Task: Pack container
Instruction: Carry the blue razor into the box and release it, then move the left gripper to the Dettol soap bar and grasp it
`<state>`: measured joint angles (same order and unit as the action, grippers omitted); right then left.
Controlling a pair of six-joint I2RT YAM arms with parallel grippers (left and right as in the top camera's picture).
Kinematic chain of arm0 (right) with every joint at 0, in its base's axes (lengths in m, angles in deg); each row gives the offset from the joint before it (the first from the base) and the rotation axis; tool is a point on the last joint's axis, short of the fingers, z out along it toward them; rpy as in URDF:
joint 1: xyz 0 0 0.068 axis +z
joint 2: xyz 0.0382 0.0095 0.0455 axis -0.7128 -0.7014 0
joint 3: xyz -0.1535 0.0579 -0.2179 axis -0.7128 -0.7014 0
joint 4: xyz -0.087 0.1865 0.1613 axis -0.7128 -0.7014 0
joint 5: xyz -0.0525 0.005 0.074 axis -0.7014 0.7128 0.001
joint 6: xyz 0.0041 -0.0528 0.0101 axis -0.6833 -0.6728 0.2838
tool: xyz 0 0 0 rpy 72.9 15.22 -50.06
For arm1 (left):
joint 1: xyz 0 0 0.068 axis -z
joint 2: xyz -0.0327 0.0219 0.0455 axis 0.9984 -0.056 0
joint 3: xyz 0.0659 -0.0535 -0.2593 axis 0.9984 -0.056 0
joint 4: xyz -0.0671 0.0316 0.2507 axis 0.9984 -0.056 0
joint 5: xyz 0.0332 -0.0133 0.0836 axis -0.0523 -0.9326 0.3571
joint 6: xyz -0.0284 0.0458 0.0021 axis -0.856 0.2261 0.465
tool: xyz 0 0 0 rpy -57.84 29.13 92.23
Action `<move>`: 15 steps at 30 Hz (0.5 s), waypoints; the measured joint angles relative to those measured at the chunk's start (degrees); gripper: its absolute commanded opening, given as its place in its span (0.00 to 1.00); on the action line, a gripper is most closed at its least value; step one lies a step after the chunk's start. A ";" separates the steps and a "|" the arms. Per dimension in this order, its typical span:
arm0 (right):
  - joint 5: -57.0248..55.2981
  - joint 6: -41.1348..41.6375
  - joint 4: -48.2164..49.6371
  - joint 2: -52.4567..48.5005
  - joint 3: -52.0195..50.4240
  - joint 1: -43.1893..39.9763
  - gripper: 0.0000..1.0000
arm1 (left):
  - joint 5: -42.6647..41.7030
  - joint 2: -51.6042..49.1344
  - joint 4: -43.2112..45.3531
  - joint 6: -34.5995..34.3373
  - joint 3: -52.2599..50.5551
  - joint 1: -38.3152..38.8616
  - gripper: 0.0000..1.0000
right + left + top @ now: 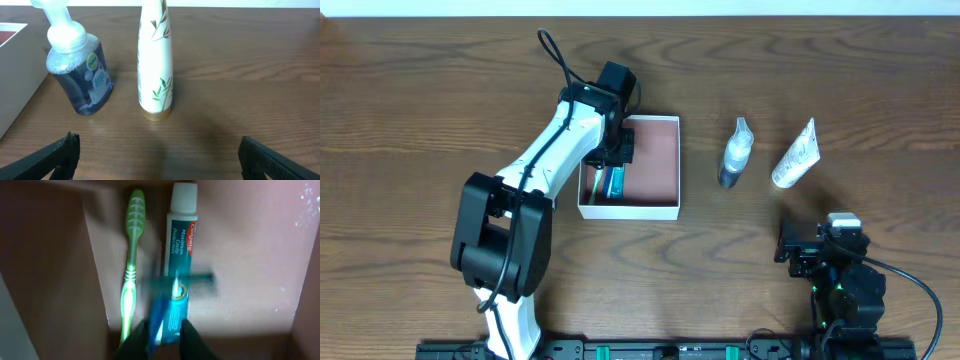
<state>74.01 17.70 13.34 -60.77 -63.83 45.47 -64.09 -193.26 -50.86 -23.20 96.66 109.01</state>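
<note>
The container [630, 211], a shallow white box with a reddish-brown inside [240, 255], sits at the table's middle. A green toothbrush [131, 265] and a Colgate toothpaste tube [180, 235] lie in its left part. My left gripper [613, 160] reaches down into the box. In the left wrist view its jaws [167, 340] are opening, letting go of a blurred blue T-shaped item [172, 287] above the toothpaste. My right gripper [800, 250] is open and empty [160, 160], low over the table to the right of the box.
A foam pump bottle with blue liquid [734, 155] [80, 70] and a white tube with leaf print [795, 157] [156, 65] lie right of the box, ahead of my right gripper. The box's white wall [15, 80] shows at the left of the right wrist view.
</note>
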 measured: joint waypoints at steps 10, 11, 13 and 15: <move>0.00 0.00 -0.02 0.00 0.00 0.00 0.99 | 0.11 4.48 -5.40 -0.07 1.99 0.00 0.31; 0.00 0.00 0.00 0.00 0.00 0.00 0.99 | 0.11 6.43 -5.38 -0.07 2.29 0.00 0.34; 0.00 0.00 0.00 0.00 0.00 0.00 0.99 | 0.39 11.30 -5.42 0.15 2.93 -0.04 0.43; 0.00 0.00 0.00 0.00 0.00 0.00 0.99 | 1.70 16.44 -5.79 0.11 3.63 -0.26 0.49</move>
<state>74.01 17.70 13.34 -60.77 -63.83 45.47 -62.38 -176.82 -56.65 -23.09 100.28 108.75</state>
